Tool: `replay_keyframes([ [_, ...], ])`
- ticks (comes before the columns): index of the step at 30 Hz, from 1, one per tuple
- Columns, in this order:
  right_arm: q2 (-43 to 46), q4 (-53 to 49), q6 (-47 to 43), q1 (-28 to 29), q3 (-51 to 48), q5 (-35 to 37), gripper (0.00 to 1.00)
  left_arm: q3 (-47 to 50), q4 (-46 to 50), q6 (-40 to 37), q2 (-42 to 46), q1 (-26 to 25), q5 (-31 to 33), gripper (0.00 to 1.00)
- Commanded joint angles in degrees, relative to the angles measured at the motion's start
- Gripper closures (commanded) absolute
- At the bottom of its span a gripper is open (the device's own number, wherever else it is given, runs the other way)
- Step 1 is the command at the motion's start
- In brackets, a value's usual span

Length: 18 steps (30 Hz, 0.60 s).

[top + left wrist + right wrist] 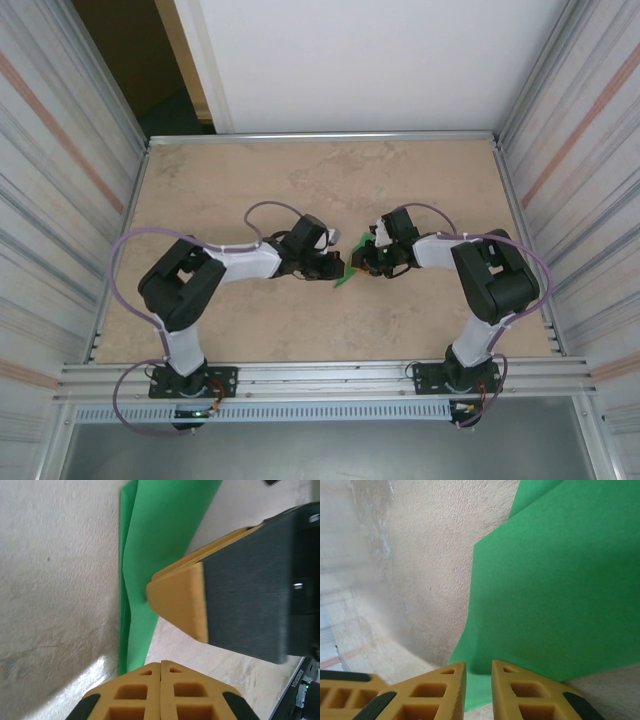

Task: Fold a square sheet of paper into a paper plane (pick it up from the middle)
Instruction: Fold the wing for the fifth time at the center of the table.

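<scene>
The left hand (160, 667) is seen shut, its two fingertips pressed together, held low over the counter (250, 180) near its middle. Just to its right the green paper (155, 530) is found between the two hands. It is folded into layers with a crease running along its length, and one end lies close beside the left fingertips. The right hand (478, 667) is closed to a narrow gap on the paper's edge, with green seen between its fingers.
</scene>
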<state>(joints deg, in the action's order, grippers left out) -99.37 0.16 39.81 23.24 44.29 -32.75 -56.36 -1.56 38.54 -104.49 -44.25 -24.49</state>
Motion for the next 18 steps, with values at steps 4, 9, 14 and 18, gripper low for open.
replay_keyframes([
  [4,-1.9,-3.6,-1.6,-0.1,0.3,2.7,0.8,-3.4,1.5,-0.2,-1.9,-0.2,-3.3,0.95],
  [9,-1.9,-3.6,-1.4,-0.1,0.2,2.8,0.8,-4.5,3.4,-0.3,-3.9,-0.4,-3.5,0.95],
  [14,-1.9,-3.5,-1.2,0.0,0.3,2.9,0.8,-4.8,4.8,-0.8,-5.2,-0.9,-3.1,0.96],
  [18,-1.9,-3.5,-1.1,-0.1,0.2,3.0,0.81,-4.3,5.2,-0.8,-5.3,-1.0,-2.4,0.96],
])
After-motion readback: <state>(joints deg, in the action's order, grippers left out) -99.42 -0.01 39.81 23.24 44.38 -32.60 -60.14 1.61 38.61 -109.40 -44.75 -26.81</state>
